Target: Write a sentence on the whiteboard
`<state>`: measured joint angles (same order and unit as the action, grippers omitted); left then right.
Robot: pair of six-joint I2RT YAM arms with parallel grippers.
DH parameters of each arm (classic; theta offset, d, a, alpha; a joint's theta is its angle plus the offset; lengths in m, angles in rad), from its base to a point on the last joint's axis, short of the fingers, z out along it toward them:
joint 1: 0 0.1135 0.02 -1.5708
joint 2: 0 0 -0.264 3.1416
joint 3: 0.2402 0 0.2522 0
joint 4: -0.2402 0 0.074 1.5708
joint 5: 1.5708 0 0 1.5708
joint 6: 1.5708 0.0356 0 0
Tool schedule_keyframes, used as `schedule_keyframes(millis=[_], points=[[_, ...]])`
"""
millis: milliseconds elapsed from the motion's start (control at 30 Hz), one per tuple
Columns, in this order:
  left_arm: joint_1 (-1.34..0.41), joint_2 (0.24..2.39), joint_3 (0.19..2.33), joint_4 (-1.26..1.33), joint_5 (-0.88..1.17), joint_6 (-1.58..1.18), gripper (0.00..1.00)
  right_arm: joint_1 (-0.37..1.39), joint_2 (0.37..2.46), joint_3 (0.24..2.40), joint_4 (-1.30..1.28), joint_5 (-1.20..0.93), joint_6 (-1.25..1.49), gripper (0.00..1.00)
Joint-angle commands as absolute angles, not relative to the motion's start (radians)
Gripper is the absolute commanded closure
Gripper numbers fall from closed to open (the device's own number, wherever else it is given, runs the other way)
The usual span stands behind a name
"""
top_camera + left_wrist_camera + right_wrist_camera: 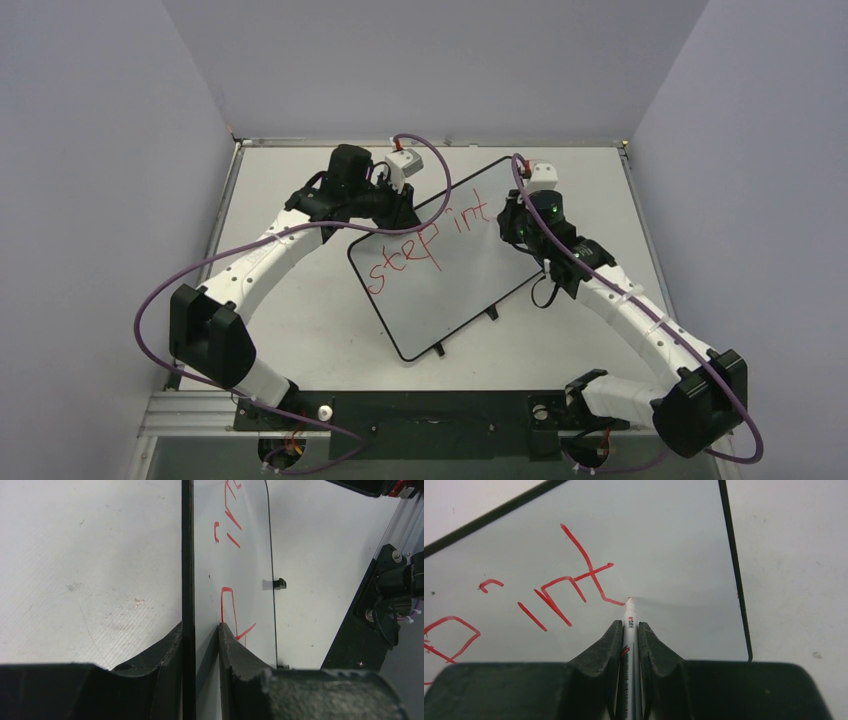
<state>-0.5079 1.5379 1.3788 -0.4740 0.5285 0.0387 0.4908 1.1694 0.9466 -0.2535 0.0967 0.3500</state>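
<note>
Writing: the sentence [405,262] is showing in red marker as "step int", uneven strokes, running in one slanted line along the board. In the right wrist view "int" is reading clearly, with the dot of the "i" sitting apart to the left. Small print is running along the marker [628,615] barrel, too small to read.

Whiteboard [455,285]: white, thin black frame, rounded corners. It is being held up at a diagonal over the grey table [290,320] between the two arms. Two small black feet are sticking out from its near long edge.

Left gripper [200,630]: it is sitting at the board's far left edge, beyond the word "step". The jaws are standing narrow and closing on the board. One finger [162,650] is pressing against the outside of the black frame, and the other is bearing on the white face just inside it. The red strokes are lying ahead of that inner finger, the nearest one touching its tip in this view.

Right gripper [629,625]: it is hanging over the board's far right part. The jaws are standing nearly closed and pinching the marker lengthwise, with the barrel running out between the fingertips. The marker's tip is touching the white face at the end of the foot of the "t". The rest of "int" is lying just left of the tip, and the board's right frame is lying to its right.
</note>
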Motion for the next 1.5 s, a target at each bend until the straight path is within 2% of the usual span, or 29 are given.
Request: schedule_keyframes(millis=[0,300,1467], points=[[-0.508,1.494,1.389,-0.378,0.469,0.137,1.00,0.476,1.171,1.047,-0.245,0.135,0.328,1.00],[-0.508,1.493,1.387,-0.377,0.468,0.138,1.00,0.476,1.171,1.129,-0.244,0.107,0.333,1.00],[-0.509,1.485,1.381,-0.374,0.460,0.139,1.00,0.465,1.258,1.053,-0.179,0.100,0.346,1.00]])
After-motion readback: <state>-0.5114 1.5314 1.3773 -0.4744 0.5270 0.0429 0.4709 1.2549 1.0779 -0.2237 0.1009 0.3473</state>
